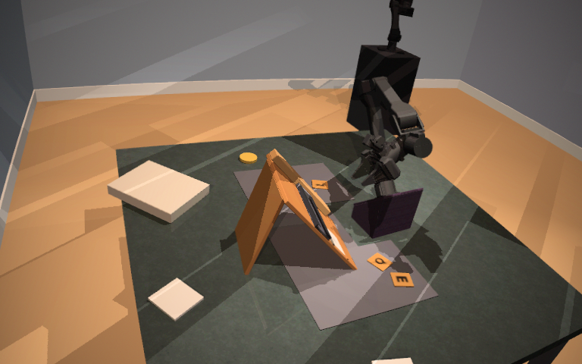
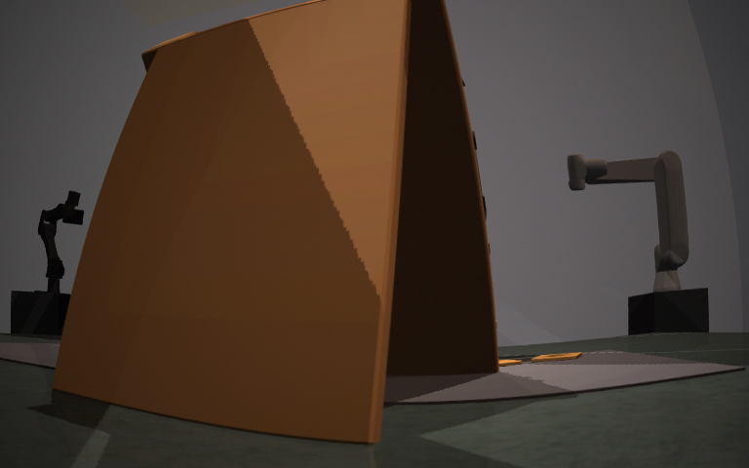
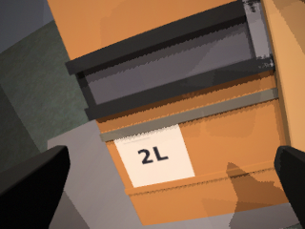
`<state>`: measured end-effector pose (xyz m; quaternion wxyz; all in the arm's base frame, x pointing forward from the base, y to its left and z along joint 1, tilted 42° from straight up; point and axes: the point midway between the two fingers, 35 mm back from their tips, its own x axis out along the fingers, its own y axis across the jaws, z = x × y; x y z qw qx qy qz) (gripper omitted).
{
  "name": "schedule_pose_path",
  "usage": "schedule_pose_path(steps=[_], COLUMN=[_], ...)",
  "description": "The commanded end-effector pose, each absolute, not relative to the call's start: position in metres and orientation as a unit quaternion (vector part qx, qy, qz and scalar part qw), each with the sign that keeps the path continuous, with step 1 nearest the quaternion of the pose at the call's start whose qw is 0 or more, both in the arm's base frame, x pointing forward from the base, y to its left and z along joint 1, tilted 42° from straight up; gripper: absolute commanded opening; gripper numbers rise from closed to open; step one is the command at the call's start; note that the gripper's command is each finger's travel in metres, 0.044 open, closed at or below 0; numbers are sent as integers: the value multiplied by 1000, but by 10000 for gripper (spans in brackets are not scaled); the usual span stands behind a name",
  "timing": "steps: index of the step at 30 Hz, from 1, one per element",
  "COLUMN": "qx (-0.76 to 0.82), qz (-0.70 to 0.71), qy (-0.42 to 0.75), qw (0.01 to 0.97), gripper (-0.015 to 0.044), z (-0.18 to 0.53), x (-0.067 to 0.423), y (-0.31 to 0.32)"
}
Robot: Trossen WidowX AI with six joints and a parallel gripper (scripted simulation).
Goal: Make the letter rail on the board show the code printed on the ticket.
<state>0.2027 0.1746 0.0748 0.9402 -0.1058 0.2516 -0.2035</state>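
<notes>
An orange tent-shaped board point(image 1: 257, 214) point(image 2: 231, 220) point(image 3: 229, 138) stands on a grey mat point(image 1: 339, 309) point(image 2: 635, 372). Its dark letter rail point(image 1: 315, 214) point(image 3: 162, 42) shows no tile in the wrist view. The white ticket point(image 3: 164, 169) below it reads "2L". Orange tiles marked Q point(image 1: 380, 261) and E point(image 1: 402, 279) lie flat near the board's front foot. A third tile point(image 1: 319, 184) lies beyond the board, its letter unclear. My gripper point(image 3: 173, 156) is open and empty, facing the rail side; the wrist view shows rail and ticket beyond the fingertips.
A dark purple block point(image 1: 392, 214) stands beside my arm's base. A pale wooden bar point(image 1: 316, 198) point(image 3: 281, 72) runs along the board. A thick cream slab point(image 1: 156, 186), a thin cream square point(image 1: 176, 298) and a yellow disc point(image 1: 248, 158) lie on the counter's left part.
</notes>
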Motion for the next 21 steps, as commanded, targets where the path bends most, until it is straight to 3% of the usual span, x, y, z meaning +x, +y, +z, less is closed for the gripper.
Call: schedule_pose_path(steps=[1, 8, 21], qx=[-173, -282, -302], qz=[-209, -220, -215], qy=[251, 248, 261], qw=[929, 900, 891], gripper=[440, 440, 440], z=[41, -24, -21], x=[208, 211, 213], y=[180, 171, 173])
